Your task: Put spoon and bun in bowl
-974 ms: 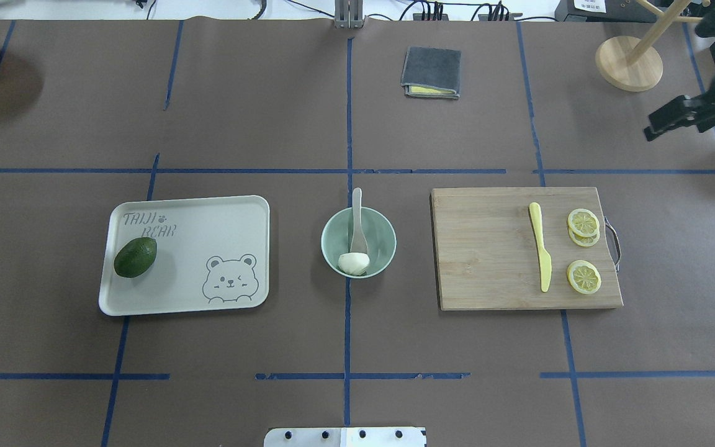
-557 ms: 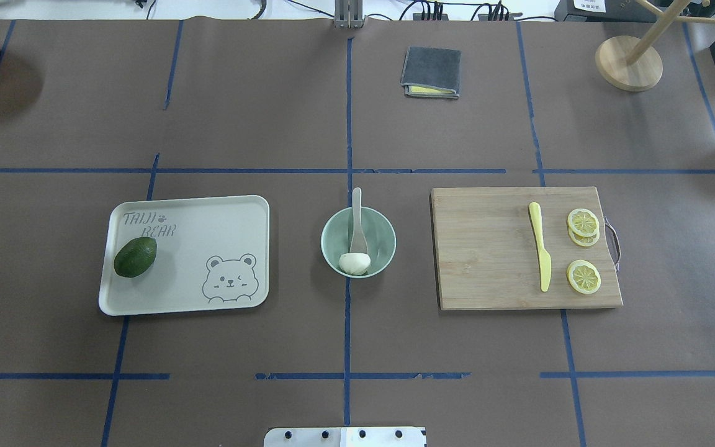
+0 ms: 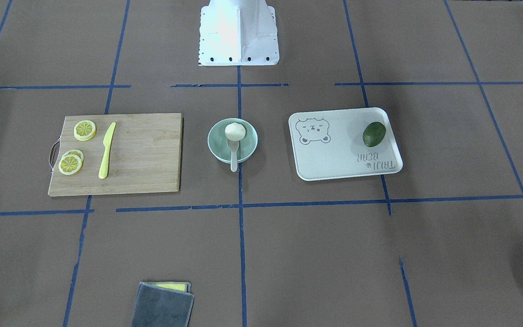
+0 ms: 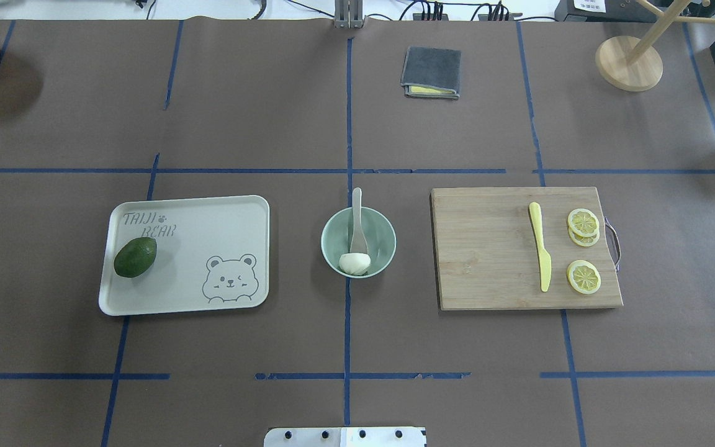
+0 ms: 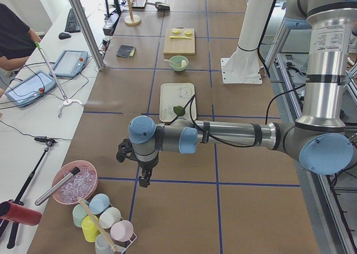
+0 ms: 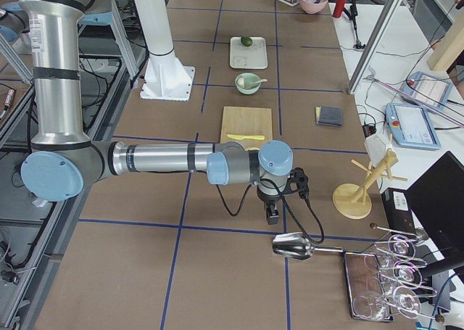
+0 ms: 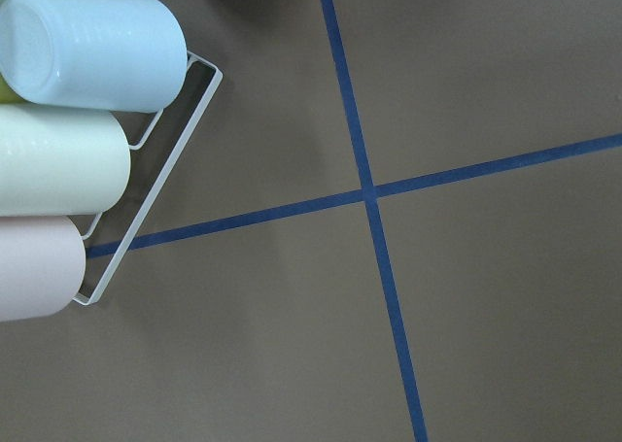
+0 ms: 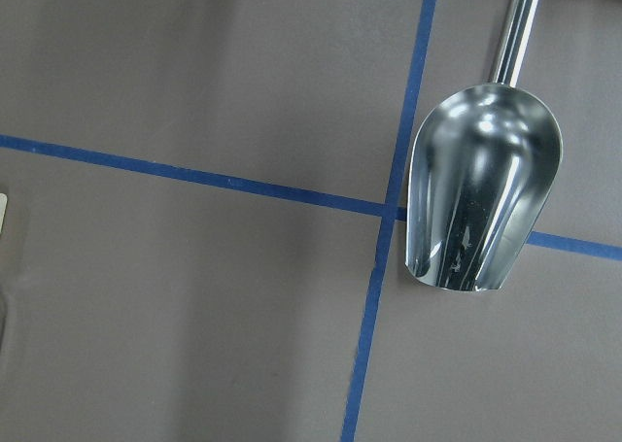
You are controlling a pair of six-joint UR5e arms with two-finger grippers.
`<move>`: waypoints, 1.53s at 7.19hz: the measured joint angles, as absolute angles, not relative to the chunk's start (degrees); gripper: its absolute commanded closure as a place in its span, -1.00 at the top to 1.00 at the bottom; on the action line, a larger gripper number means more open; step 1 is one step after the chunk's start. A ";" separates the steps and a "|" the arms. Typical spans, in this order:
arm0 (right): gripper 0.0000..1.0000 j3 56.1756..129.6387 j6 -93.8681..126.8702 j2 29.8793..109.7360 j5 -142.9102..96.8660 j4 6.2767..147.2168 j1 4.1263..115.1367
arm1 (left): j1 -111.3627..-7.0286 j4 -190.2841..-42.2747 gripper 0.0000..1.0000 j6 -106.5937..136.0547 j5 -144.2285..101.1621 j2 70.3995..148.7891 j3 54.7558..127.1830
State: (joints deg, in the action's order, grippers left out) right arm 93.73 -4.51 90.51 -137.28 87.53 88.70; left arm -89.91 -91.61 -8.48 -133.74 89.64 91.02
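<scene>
1. Table [image 4: 270, 124], covered in brown paper and marked into a grid with blue tape.
2. Left arm [image 5: 223, 134], stretched low over the table's left end. Left gripper [image 5: 144, 180] points down near a wire rack of pastel plastic cups [image 7: 87, 53]. It holds nothing visible, and whether its fingers are apart or together cannot be told.
3. Right arm [image 6: 159, 158], stretched low over the table's right end. Right gripper [image 6: 272, 215] points down above a shiny metal scoop [image 8: 481, 189]. Its finger state cannot be told either.
4. Rectangular bamboo cutting board [image 4: 488, 248], right of centre.
5. White rectangular bear-printed tray [image 4: 208, 230], left of centre.
6. Round pale mint-green bowl [image 4: 382, 233], upright between tray and board, apart from both.
7. Folded grey cloth [image 4: 432, 71], at the far edge.
8. Yellow plastic knife [image 4: 540, 254], flat on the board.
9. Off-white plastic soup spoon [image 4: 356, 217], scoop inside the bowl against the bun, handle resting over the far rim.
10. Dark green avocado [image 4: 135, 257], on the tray's left side.
11. Lemon slices [image 4: 583, 277], on the board beside the knife.
12. Small round white steamed bun [image 4: 354, 264], inside the bowl on the robot's side.
</scene>
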 measured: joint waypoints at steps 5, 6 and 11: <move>1.00 93.27 1.18 90.30 -138.06 87.92 88.91 | -90.54 -91.73 1.00 -6.90 -134.87 88.39 91.16; 1.00 93.25 1.52 90.28 -138.31 88.01 88.91 | -90.67 -91.80 1.00 -5.92 -134.69 88.57 91.47; 1.00 93.26 1.76 90.18 -138.43 87.91 88.86 | -90.75 -91.95 1.00 -5.08 -134.55 88.70 91.75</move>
